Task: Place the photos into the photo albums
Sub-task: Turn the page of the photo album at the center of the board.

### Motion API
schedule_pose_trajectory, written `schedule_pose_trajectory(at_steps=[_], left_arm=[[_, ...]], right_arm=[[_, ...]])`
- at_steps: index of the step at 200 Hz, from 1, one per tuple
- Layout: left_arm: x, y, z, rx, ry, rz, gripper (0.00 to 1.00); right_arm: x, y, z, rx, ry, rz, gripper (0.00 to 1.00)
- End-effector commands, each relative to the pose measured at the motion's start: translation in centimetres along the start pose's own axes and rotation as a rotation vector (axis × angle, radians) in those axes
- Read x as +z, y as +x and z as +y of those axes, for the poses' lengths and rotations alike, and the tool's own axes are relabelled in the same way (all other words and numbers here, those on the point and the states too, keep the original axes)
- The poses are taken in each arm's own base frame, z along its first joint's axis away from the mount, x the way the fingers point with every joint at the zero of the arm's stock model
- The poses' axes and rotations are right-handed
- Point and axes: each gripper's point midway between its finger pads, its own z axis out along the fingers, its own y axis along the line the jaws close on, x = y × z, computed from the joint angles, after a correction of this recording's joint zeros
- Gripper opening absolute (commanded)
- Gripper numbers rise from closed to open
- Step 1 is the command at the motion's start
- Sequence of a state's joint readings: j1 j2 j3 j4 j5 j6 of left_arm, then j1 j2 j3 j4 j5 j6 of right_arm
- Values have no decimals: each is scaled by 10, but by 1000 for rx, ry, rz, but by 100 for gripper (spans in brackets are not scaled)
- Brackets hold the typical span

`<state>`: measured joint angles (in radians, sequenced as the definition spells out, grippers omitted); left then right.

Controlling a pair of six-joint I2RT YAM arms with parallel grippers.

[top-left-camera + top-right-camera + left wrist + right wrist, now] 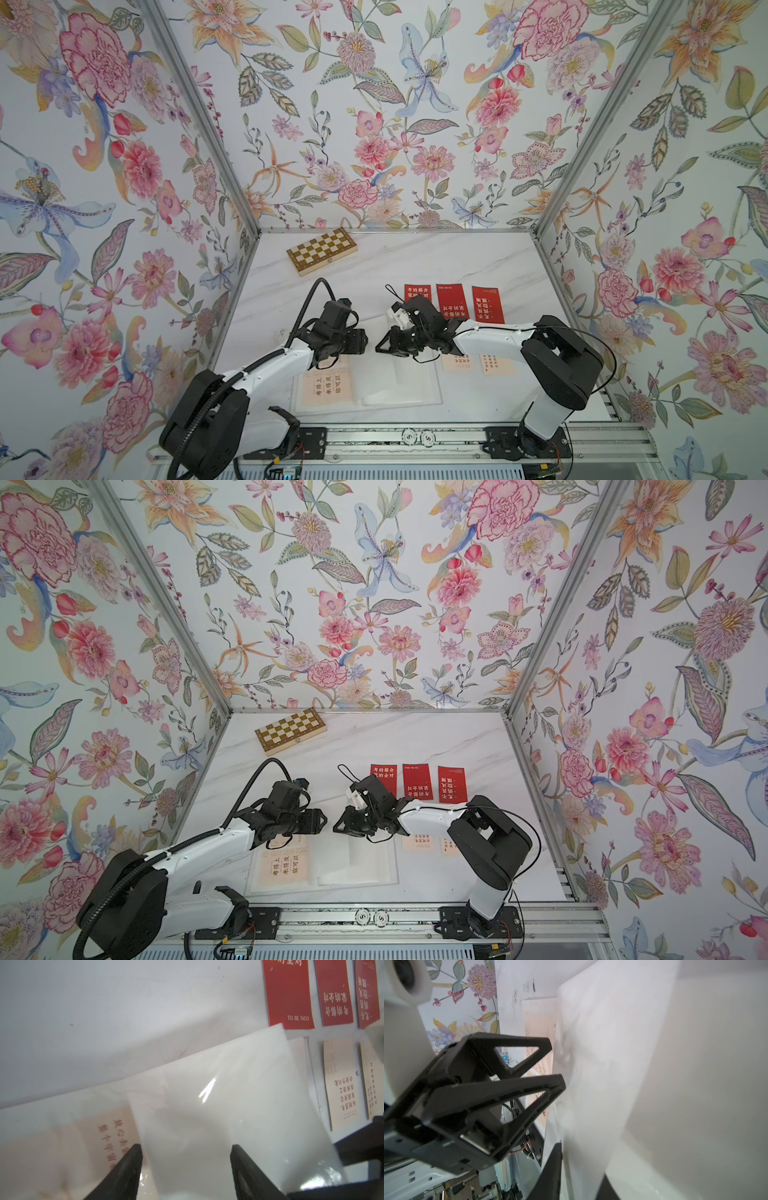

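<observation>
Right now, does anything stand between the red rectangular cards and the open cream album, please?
Yes: the black right gripper hangs above that gap, and a lifted glossy white page covers part of the album.

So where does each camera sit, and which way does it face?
Both top views: high above the arms' bases, looking down at table, left arm, right arm, chessboard box, red cards, photo album.
Left wrist: on the left arm, looking down past the open left gripper at the album's lifted page.
Right wrist: on the right arm, looking along that page at the left gripper; right gripper barely shows.
Shared: both wrist views show the page; top and left wrist views, the red cards.
</observation>
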<state>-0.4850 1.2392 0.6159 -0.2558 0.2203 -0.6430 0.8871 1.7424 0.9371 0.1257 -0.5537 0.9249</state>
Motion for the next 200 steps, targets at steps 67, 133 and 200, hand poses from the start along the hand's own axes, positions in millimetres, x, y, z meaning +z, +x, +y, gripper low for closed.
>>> schedule_pose_trajectory(at_steps=[67,133,200], left_arm=[[-96,-77,63,-101,-136,-223,72],[-112,-101,73,-119,-145,-267,73],[-87,-111,48,-46,-120,-238,76]], right_arm=[[63,16,86,-144,-120,133,33],[92,20,137,-219,-210,197,57],[37,-14,82,-163,-110,64,62]])
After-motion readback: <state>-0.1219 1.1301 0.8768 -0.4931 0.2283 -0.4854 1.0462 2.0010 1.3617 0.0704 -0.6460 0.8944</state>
